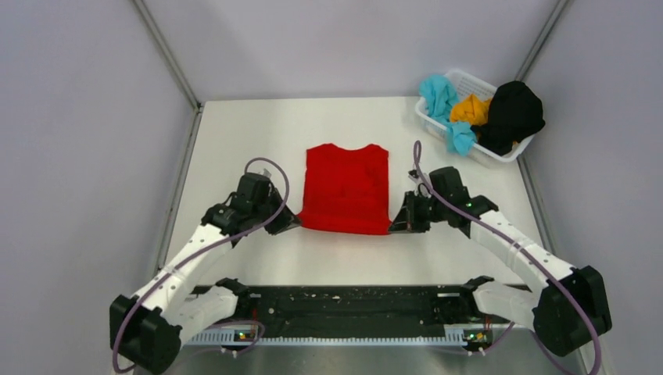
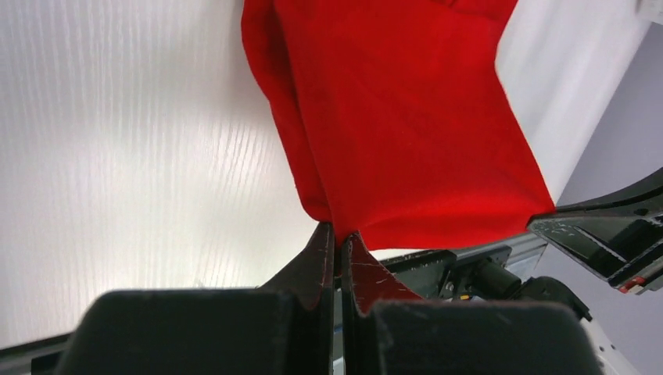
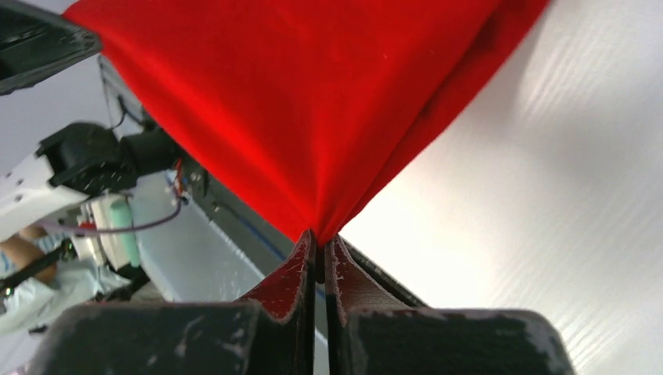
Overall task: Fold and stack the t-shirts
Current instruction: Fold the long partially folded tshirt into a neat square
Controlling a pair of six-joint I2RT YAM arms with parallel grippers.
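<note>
Table (image 1: pixel 258 125): white, with one garment spread at centre.

Red t-shirt (image 1: pixel 347 187): hem lifted off the table, collar end still lying on it, collar toward the far side, hem toward the arms. Its outline is a narrow rectangle, so the sleeves look already turned in. The hem-to-collar fold is not yet done.

White mesh basket (image 1: pixel 472 79): far right corner of the table. It holds the black tee (image 1: pixel 512 113), the teal tee (image 1: pixel 442 98) and the orange-yellow tee (image 1: pixel 471 109), all crumpled and unfolded.

Left gripper (image 1: pixel 293 221): clamped on the near left hem corner. The wrist view shows the jaws pressed together with red cloth fanning out from the tips.

Right gripper (image 1: pixel 397 223): pinches the near right corner the same way, the fabric drawn to a point.

Handling (judgement): the cloth is light, limp and thin, and it will sag between the two holds. The hem corners are the right place to grip. Both corners should be carried level or the layers will skew.
</note>
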